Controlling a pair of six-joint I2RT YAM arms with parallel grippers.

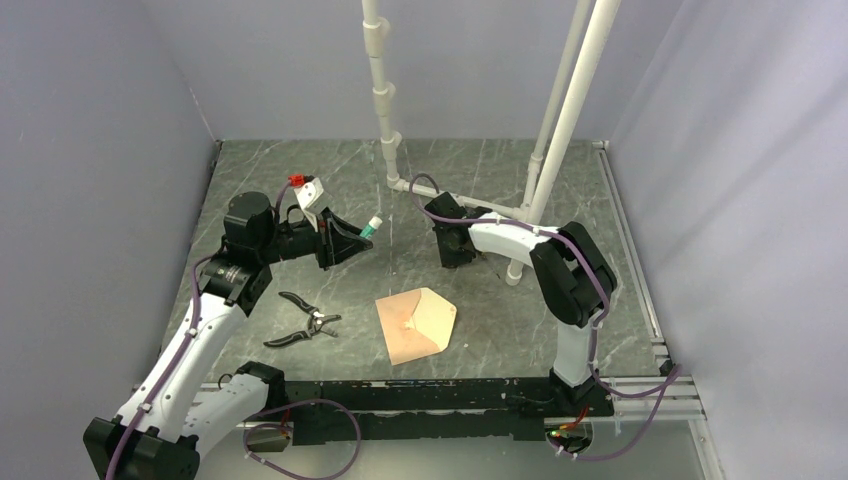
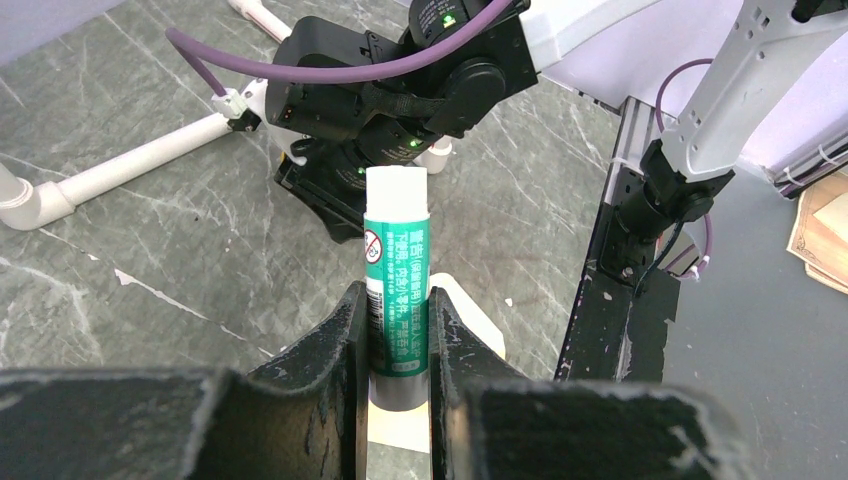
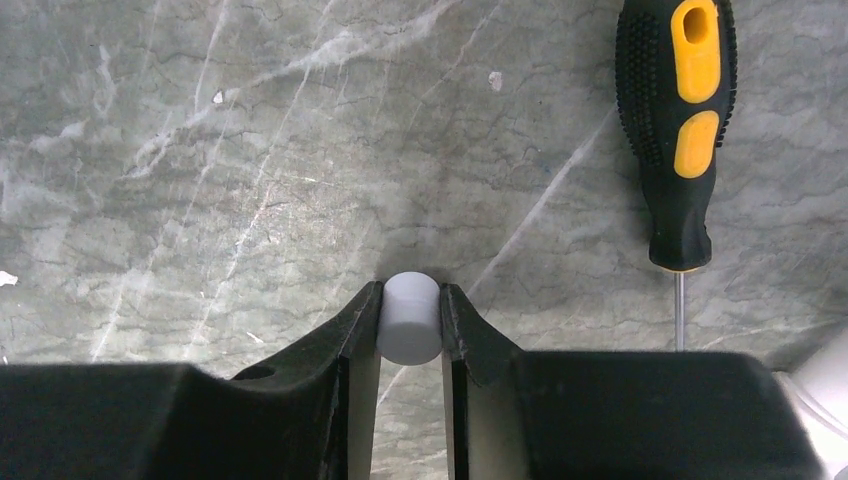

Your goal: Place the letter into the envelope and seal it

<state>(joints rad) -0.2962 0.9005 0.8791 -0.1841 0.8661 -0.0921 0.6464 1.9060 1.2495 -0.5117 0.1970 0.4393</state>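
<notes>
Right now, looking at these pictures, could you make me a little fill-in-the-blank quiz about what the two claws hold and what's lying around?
1. The left claw grips a glue stick whose label is mostly ____.
2. The right claw pinches a small round piece coloured ____.
3. Near the right claw lies a screwdriver with a black and ____ handle.
4. The envelope lies on the table, held by ____ claw.
Missing words: green; white; yellow; neither.

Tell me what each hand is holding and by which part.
The left hand clamps the green glue stick around its lower body. The right hand pinches a small white cap across its sides.
</notes>
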